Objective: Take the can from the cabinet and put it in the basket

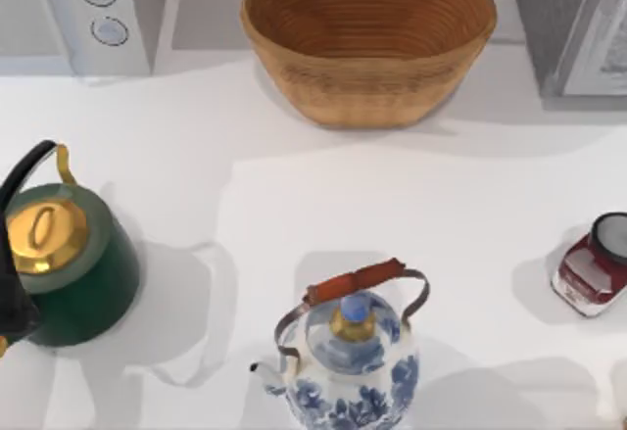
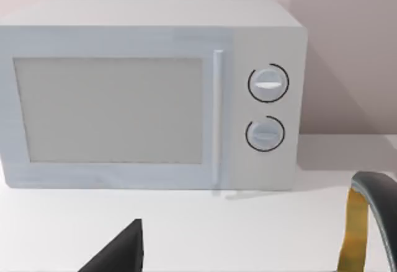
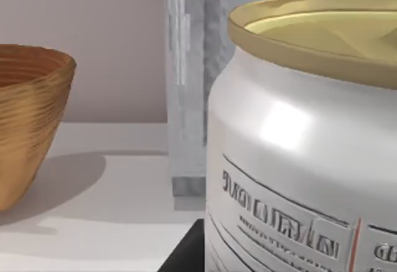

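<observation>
The tan wicker basket [image 1: 368, 38] stands at the back middle of the table, and its side [image 3: 25, 123] also shows in the right wrist view. The grey cabinet [image 1: 554, 19] stands at the back right with its white-framed pale door [image 1: 605, 43] shut; one of its edges [image 3: 186, 98] shows in the right wrist view. The can shows close up in the right wrist view. A dark part of my left gripper [image 2: 121, 253] faces the white appliance. A dark part of my right gripper [image 3: 184, 254] sits low beside the can.
A white appliance with two round dials [image 1: 88, 9] [image 2: 149, 92] stands back left. A green kettle with a gold lid [image 1: 64, 263] is at the left, a blue-and-white teapot [image 1: 348, 357] front middle. A dark red jar [image 1: 591, 271] [image 3: 298, 160] stands at the right.
</observation>
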### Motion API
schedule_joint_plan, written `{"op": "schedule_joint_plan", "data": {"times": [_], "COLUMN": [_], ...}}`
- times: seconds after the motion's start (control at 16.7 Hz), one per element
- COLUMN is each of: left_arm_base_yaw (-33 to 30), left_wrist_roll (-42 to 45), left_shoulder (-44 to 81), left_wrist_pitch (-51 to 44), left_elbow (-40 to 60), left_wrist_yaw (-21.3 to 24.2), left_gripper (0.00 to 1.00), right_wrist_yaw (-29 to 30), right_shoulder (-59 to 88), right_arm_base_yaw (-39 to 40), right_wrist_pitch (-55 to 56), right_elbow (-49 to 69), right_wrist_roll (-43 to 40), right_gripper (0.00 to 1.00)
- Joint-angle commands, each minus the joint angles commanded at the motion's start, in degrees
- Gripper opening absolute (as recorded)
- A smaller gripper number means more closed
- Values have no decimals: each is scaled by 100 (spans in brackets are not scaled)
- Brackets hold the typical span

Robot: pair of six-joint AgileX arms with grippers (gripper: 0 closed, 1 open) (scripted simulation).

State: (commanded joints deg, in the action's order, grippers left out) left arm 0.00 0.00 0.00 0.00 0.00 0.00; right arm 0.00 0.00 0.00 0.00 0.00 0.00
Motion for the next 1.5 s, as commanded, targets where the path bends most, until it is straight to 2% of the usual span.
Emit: {"op": "schedule_joint_plan", "data": {"times": [0.36, 0.66, 0.9, 1.5], "left_arm_base_yaw": [0, 0, 0, 0], "left_wrist_roll": [0, 0, 0, 0], "left_shoulder": [0, 0, 0, 0], "left_wrist_pitch": [0, 0, 0, 0], "left_elbow": [0, 0, 0, 0], "left_wrist_yaw": [0, 0, 0, 0], "left_gripper": [100, 100, 100, 100], "right_wrist_yaw": [33, 516, 1135, 2892], "right_shoulder": [100, 1301, 3313, 9428], "right_arm_base_yaw": [36, 448, 1054, 2815], "right_wrist_pitch": [3, 421, 1027, 2774], "right_elbow": [17, 1047, 2489, 6646], "right_wrist_roll": [11, 21, 39, 84], "right_gripper": [0, 0, 0, 0]}}
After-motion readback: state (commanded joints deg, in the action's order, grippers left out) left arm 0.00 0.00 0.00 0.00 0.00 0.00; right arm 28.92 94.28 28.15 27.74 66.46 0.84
